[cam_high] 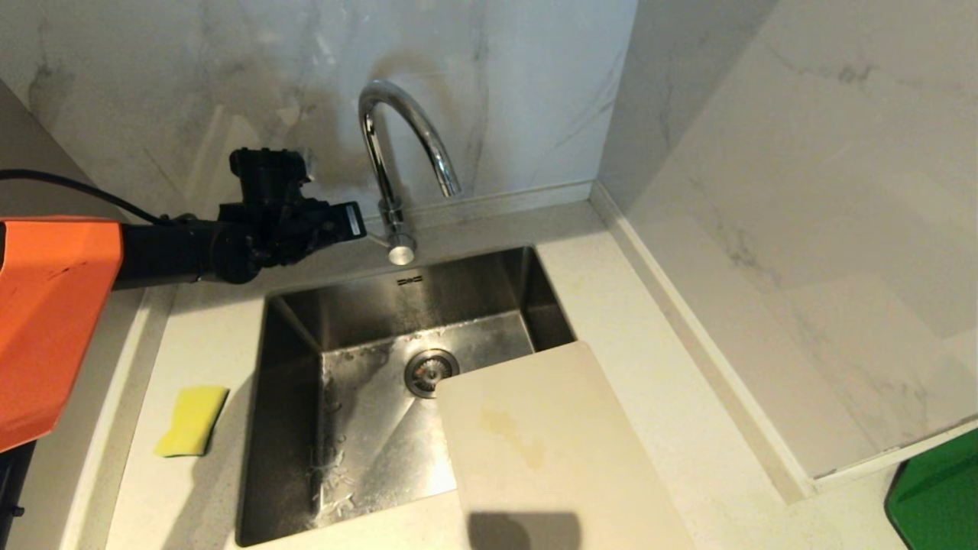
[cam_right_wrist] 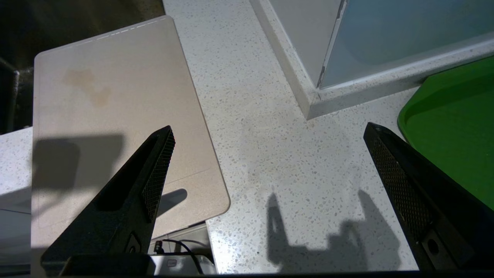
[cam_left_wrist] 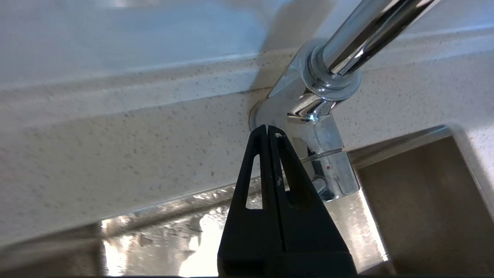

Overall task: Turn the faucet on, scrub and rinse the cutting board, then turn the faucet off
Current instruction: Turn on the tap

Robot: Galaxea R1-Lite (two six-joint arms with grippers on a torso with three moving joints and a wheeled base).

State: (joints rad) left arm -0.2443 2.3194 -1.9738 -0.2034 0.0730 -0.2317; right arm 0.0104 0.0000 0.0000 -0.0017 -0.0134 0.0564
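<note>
The chrome faucet arches over the back of the sink, and no water shows under its spout. My left gripper is shut and empty, its tips just left of the faucet's base. In the left wrist view this gripper points at the faucet, close beside its thin side lever; I cannot tell if they touch. The cream cutting board lies tilted over the sink's front right corner, with a yellowish stain on it. My right gripper hangs open above the counter beside the cutting board.
A steel sink with a drain has wet patches on its bottom. A yellow sponge lies on the counter left of the sink. A green tray sits at the far right. Marble walls close the back and right.
</note>
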